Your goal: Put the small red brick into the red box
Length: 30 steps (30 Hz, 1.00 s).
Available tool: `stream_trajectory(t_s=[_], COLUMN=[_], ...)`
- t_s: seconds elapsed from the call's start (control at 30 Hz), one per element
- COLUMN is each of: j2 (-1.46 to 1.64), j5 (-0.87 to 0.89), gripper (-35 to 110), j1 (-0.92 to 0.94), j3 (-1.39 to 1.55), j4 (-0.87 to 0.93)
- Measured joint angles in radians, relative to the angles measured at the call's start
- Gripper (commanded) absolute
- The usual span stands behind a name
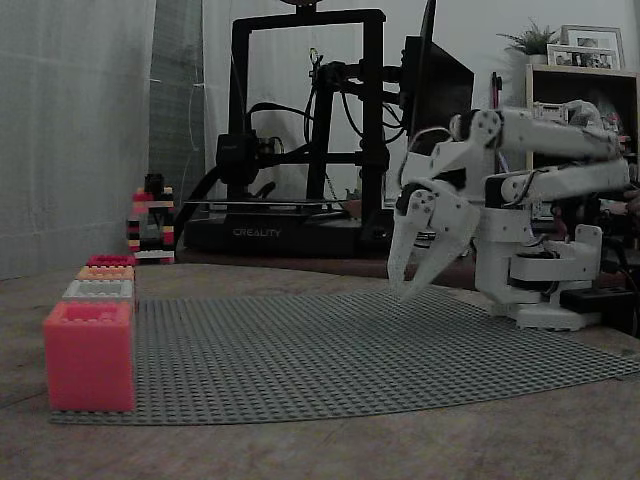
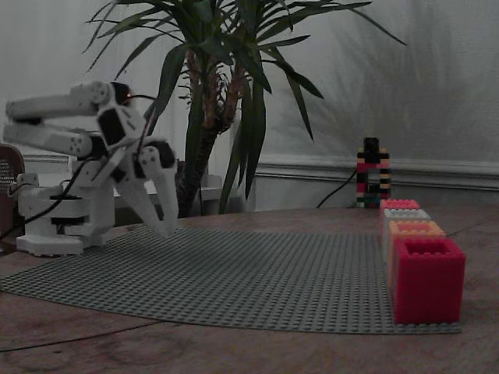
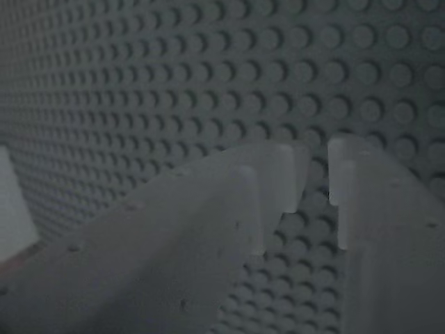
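My white gripper (image 1: 402, 290) hangs tips-down just above the grey studded baseplate (image 1: 330, 350), at its right edge in one fixed view and at its left edge (image 2: 165, 231) in the other. In the wrist view the gripper (image 3: 316, 174) stands open by a narrow gap, with only studs showing between the fingertips. The red box (image 2: 425, 280), deep crimson, is the nearest of a row of boxes on the plate's far side from the arm; it is the farthest of that row (image 1: 110, 260) in the other fixed view. The small red brick is out of view.
The row also holds an orange box (image 2: 415, 228), a grey box (image 2: 405, 213) and a salmon-pink box (image 1: 88, 355). A striped brick tower (image 1: 152, 225) stands beyond the row. A 3D printer (image 1: 300, 130) and a potted plant (image 2: 226, 93) stand behind the table.
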<state>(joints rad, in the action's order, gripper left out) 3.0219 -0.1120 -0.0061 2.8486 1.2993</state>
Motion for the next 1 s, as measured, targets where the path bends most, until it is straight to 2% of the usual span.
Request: stream_trajectory(t_s=[0.33,1.0], j2=[0.179,0.186], j5=[0.040,0.075], gripper=[0,0], j1=[-0.015,-0.005], j3=[0.012,0.012], j4=[0.087,0.087])
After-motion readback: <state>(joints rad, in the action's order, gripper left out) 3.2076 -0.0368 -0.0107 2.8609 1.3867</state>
